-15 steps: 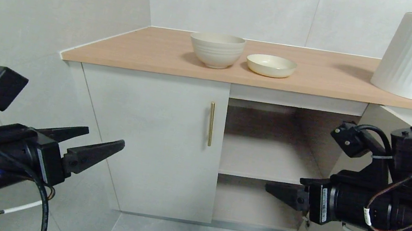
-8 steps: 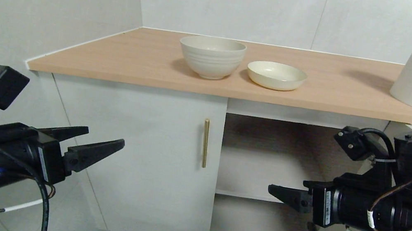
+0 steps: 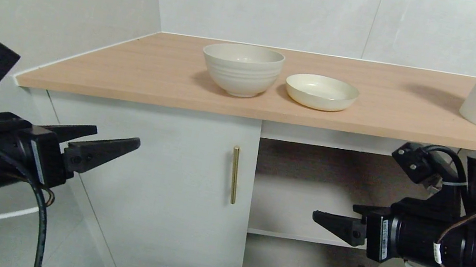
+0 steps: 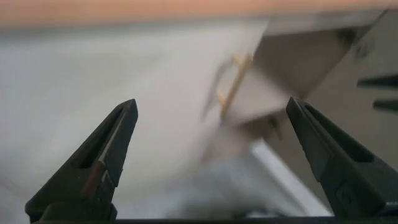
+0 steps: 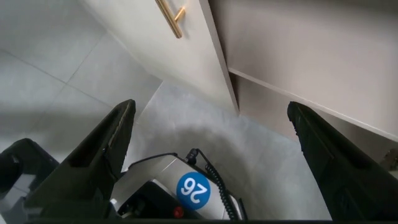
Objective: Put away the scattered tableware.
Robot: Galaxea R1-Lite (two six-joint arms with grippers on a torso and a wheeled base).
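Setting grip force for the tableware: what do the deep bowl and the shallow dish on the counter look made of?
Deep bowl: probably glazed ceramic, possibly melamine; off-white, satin sheen, ribbed rings around its wall.
Shallow dish: likely the same; cream, smooth, with soft highlights inside.
Sight alone cannot rule out plastic.

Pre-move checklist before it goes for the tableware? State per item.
1. Left end effector open, empty: ok.
2. Right end effector open, empty: ok.
3. Bowl upright on counter: ok.
4. Dish beside bowl, nothing in it: ok.
5. Cabinet right side open: ok.
6. End effectors at counter height: not ok, both below it.
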